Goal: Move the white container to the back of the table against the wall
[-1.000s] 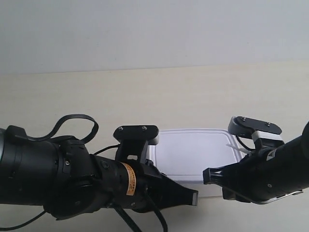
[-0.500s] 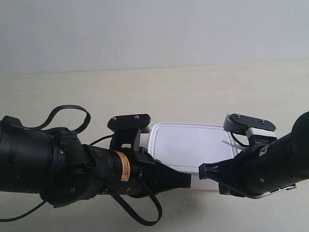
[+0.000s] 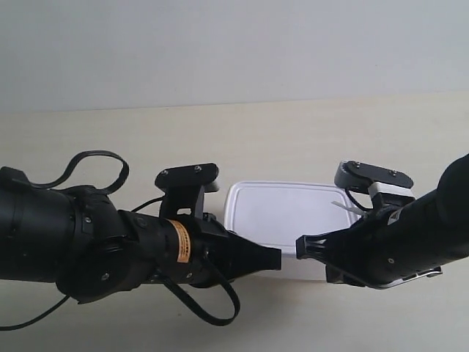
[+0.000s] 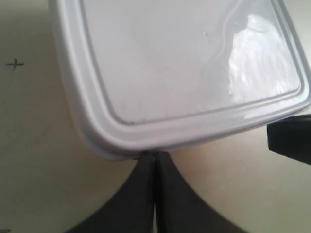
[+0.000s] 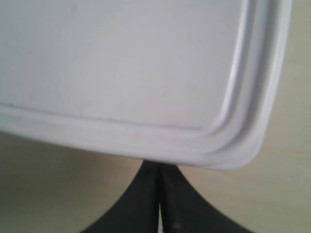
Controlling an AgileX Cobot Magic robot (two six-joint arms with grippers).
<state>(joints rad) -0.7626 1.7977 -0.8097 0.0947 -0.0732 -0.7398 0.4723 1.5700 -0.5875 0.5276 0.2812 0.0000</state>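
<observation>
Exterior view: showing the white container (image 3: 289,220) lying flat on the table (image 3: 293,139), near the front and well apart from the wall (image 3: 220,51). Left wrist view: showing the left gripper (image 4: 155,155) pressing fully closed on nothing, tips touching the container's edge. Right wrist view: showing the right gripper (image 5: 160,165) likewise pressing closed, tips meeting the edge beside a rounded corner.

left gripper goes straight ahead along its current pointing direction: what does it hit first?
The white container. The left gripper, jaws shut, points at its near edge, and the tips look to be in contact just under the lid rim, though the exact touch is hard to confirm.
</observation>
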